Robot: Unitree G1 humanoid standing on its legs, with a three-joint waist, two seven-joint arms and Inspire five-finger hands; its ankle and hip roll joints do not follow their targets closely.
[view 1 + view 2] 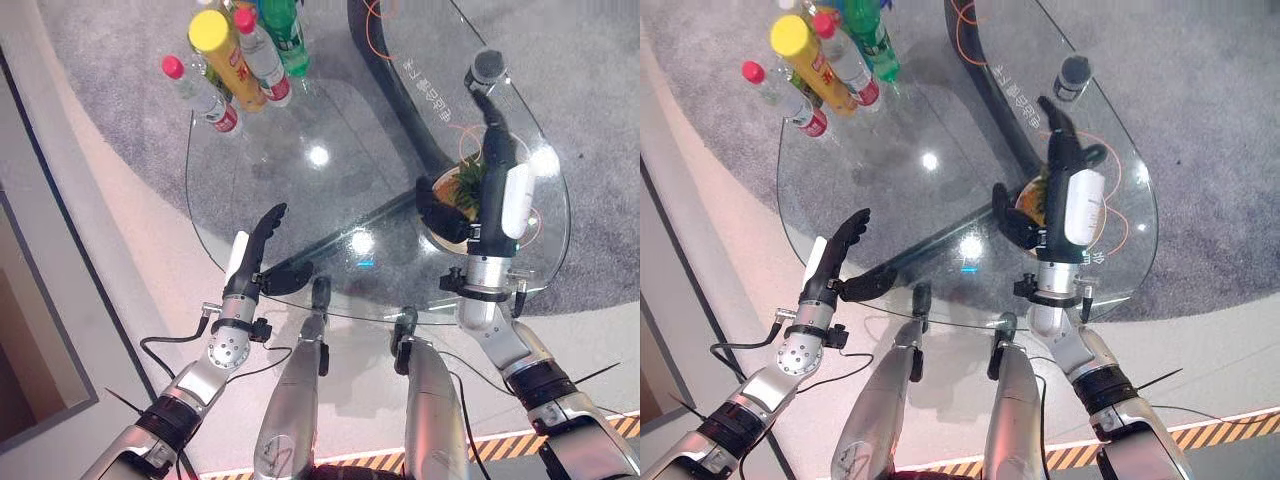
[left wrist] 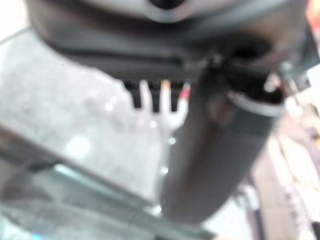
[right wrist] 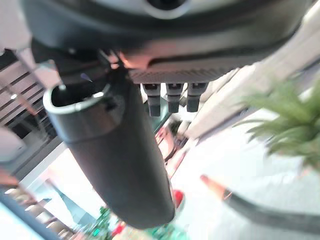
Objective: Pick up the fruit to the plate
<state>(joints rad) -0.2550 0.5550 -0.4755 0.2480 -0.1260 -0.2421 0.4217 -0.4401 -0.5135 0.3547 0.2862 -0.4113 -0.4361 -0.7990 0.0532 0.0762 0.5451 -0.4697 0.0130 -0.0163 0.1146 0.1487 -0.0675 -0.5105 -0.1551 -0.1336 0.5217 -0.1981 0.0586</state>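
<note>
Left hand [image 1: 258,250] sits lower left of centre, over the near rim of the glass table [image 1: 300,190]. Its fingers are straight and relaxed with nothing in them. I'm treating it as idle.

Upper left of the frame there's a cluster of bottles [image 1: 235,55] standing at the far edge of the table, well apart from both hands. They aren't part of this job.

Centre of the table is bare glass with light glare.

Right of centre, the right hand [image 1: 495,190] reaches out over the table, fingers extended, white cover on the back of the hand facing up. I see no grasp from the head views, and the wrist view shows straight fingers with nothing between them. Directly under and beside that hand is the fruit [image 1: 466,185], yellow-orange with green spiky leaves, maybe a pineapple. It's partly hidden by the hand, so I can't tell if there's contact.

Further up right, a small dark jar [image 1: 487,66] stands on the glass.

I can make out a round plate under the fruit. My read: the fruit is on the plate and the hand by it is open, but I can't tell whether the pick has been made yet.
</note>
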